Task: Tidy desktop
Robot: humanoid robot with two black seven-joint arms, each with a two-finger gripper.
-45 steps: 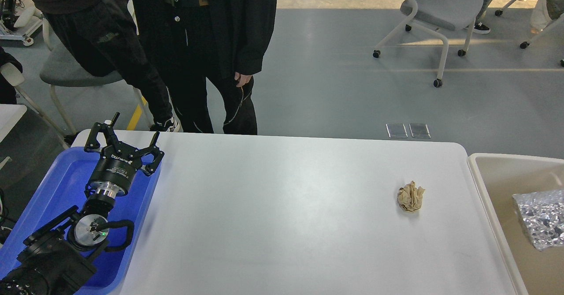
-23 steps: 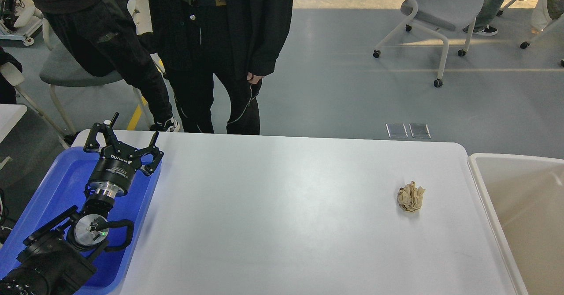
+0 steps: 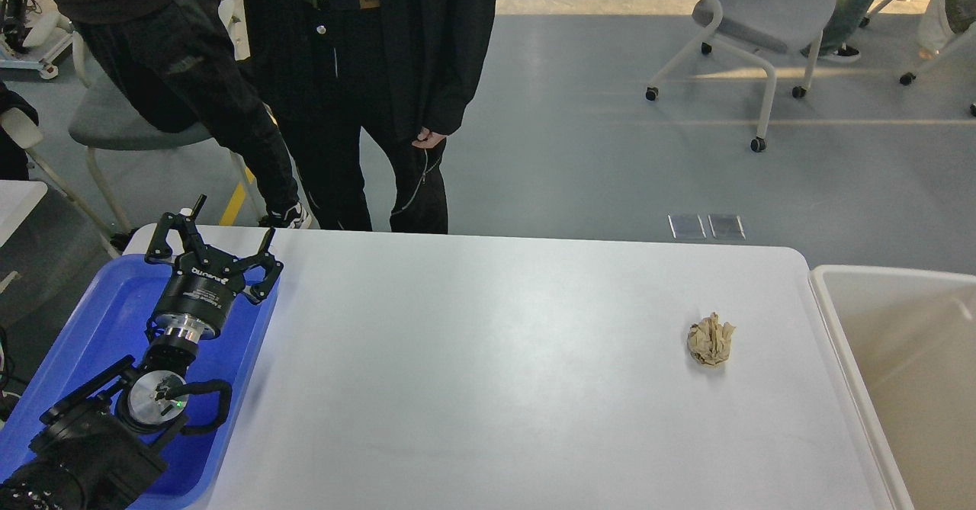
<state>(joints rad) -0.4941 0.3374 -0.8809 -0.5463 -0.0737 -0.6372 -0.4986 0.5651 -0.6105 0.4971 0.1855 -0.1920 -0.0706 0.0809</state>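
Up at the far left, the left end effector (image 3: pixel 217 245) hangs over the blue tray (image 3: pixel 91 319), its fingers spread wide and grasping nothing. That tray lies on the left edge of the white surface (image 3: pixel 473 373), which stretches away to the right of the end effector. A crumpled brown paper ball (image 3: pixel 711 340) rests well apart, toward the right side, near the beige bin (image 3: pixel 915 373) that adjoins the right edge.

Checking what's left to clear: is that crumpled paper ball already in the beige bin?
No, the crumpled paper ball lies on the desktop, apart from the beige bin.
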